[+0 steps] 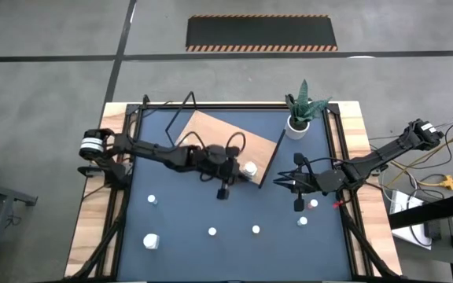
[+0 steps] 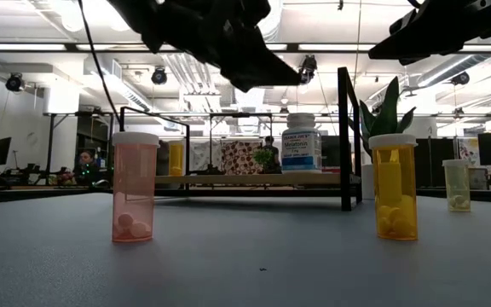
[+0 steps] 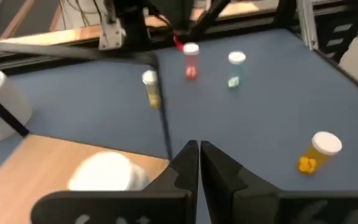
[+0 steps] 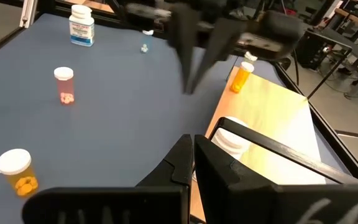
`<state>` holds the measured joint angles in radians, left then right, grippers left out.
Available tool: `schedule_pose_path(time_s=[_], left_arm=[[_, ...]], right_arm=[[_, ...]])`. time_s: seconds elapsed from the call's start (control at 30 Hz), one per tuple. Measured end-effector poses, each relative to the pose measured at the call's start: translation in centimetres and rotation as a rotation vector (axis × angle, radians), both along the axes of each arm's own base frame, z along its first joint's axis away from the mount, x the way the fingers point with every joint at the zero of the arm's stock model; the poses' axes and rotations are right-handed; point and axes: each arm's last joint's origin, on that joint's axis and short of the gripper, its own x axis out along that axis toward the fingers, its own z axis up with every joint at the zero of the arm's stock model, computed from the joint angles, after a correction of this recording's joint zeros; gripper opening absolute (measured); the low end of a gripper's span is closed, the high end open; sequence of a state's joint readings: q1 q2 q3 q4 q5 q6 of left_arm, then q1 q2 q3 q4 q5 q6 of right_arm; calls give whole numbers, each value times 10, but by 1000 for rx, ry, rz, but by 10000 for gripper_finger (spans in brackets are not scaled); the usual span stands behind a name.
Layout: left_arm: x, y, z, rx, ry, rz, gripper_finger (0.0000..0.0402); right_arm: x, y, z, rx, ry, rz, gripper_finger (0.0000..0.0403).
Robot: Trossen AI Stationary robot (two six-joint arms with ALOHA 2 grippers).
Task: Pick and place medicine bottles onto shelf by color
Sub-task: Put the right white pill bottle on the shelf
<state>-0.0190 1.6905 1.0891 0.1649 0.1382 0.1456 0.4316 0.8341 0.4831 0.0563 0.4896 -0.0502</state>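
The shelf [image 1: 215,137], a light wooden board in a black frame, lies slanted at the table's far middle. A big white bottle [image 1: 248,168] stands near its right corner, also in view as the white bottle [image 2: 301,149]. An orange bottle [image 4: 241,76] stands on the board too. My left gripper [image 1: 222,192] hangs shut and empty just off the shelf's near edge, beside the white bottle's cap [image 3: 107,171]. My right gripper [image 1: 297,204] hovers shut and empty over the right side. Small bottles stand on their bases on the blue tabletop: pink [image 2: 135,186], orange [image 2: 393,185], yellowish [image 2: 456,184].
A white pot with a green plant [image 1: 301,114] stands at the far right corner. Another big white bottle [image 1: 150,240] stands near left, and small ones [image 1: 211,231] [image 1: 255,229] [image 1: 302,222] dot the near half. A black frame [image 1: 344,157] borders the table.
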Motion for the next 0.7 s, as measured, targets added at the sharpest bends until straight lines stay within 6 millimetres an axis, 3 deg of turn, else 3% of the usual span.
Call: schedule_pose_path(time_s=[0.17, 0.37, 0.7], left_arm=[[6, -18, -22, 59, 54, 82, 0], [19, -19, -44, 89, 32, 192, 0], [21, -16, -46, 120, 11, 268, 0]], right_arm=[[0, 0, 0, -1, 0, 0, 9], [0, 0, 0, 1, 0, -1, 9], [0, 0, 0, 4, 0, -2, 9]])
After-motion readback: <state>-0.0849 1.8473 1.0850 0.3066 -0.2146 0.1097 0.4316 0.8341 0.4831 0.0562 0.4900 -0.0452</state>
